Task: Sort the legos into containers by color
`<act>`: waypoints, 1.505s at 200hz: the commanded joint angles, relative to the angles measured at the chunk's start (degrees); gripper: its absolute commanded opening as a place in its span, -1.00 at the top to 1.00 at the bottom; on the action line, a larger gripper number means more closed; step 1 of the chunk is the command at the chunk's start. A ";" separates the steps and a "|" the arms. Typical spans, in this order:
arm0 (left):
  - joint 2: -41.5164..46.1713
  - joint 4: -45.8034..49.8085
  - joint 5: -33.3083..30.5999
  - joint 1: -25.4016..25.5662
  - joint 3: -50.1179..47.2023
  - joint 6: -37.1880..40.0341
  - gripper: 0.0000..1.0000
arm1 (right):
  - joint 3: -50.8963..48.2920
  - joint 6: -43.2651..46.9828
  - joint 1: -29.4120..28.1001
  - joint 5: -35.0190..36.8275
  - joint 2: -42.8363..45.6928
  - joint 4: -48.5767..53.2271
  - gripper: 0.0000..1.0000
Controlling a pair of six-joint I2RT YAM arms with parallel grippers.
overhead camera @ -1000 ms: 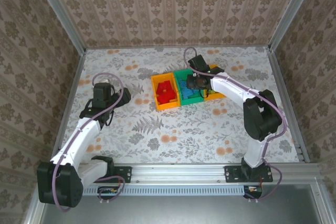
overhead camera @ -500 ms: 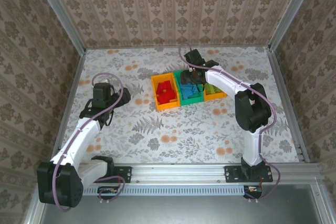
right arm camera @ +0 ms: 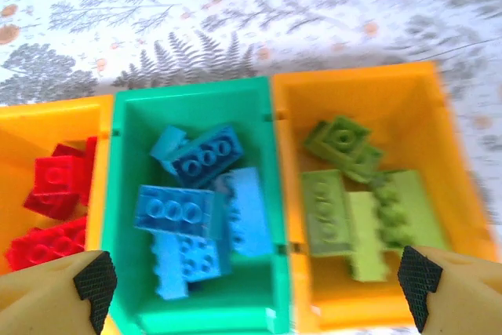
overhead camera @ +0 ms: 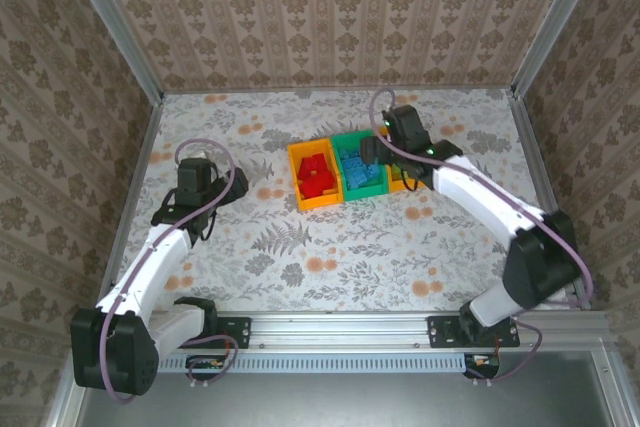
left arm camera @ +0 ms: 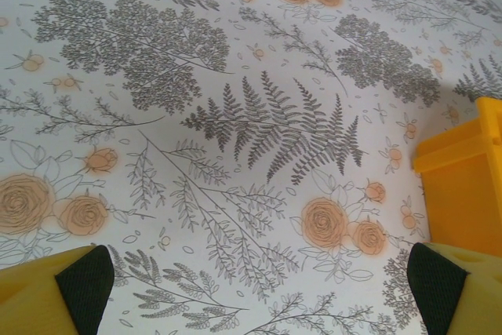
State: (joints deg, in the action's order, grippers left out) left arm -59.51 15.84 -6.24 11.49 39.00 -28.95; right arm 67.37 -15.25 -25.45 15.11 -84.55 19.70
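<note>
Right gripper point(right arm camera: 256, 286) hangs above the three bins with its fingers spread wide, one dark pad in each lower corner of its wrist view, and it has hold of nothing; below it the green bin point(right arm camera: 192, 90) sits in the middle, touching the left orange bin point(right arm camera: 47, 119) at its 9 o'clock and the right orange bin point(right arm camera: 353, 84) at its 3 o'clock; blue bricks point(right arm camera: 184, 213), some light and some dark, lie heaped in the green bin; red bricks point(right arm camera: 55, 182) lie in the left orange bin, partly cut off by the edge of the view; lime bricks point(right arm camera: 353, 221) lie in the right orange bin, most of them flat with studs up and one tilted near the wall at 12 o'clock; from the overhead camera the row of bins stands on the flowered table point(overhead camera: 300, 247), toward 12 o'clock from its middle, and the right arm reaches in from about 5 o'clock so that its wrist covers part of the right orange bin; left gripper point(left arm camera: 259, 292) is likewise spread to its full width and empty, its two pads at the bottom corners of its wrist view over the bare flowered surface, with a corner of the left orange bin at 3 o'clock of that view; seen from overhead it sits well apart from the bins, at about 9 o'clock from them.
</note>
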 commanded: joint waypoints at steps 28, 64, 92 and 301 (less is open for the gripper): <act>1.43 0.73 -6.48 -0.50 -1.39 2.47 -1.00 | -22.60 13.97 8.61 11.42 12.56 -20.70 -0.99; 0.51 -1.60 -10.24 -0.57 -1.10 6.35 -1.00 | -34.81 15.74 16.83 6.20 11.97 -40.98 -0.99; 0.88 -4.12 -11.97 -0.51 -2.03 9.50 -1.00 | -39.60 13.61 19.88 3.77 7.12 -52.60 -0.99; -25.24 -62.68 -8.57 -4.58 -15.65 34.01 -1.00 | -44.30 14.26 23.66 -10.66 -3.03 -69.03 -0.99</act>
State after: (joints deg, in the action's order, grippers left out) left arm -85.97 -37.32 -19.64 9.58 26.22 5.23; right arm 20.84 -1.02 -2.59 6.50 -86.87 -48.84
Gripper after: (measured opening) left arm 0.999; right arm 0.996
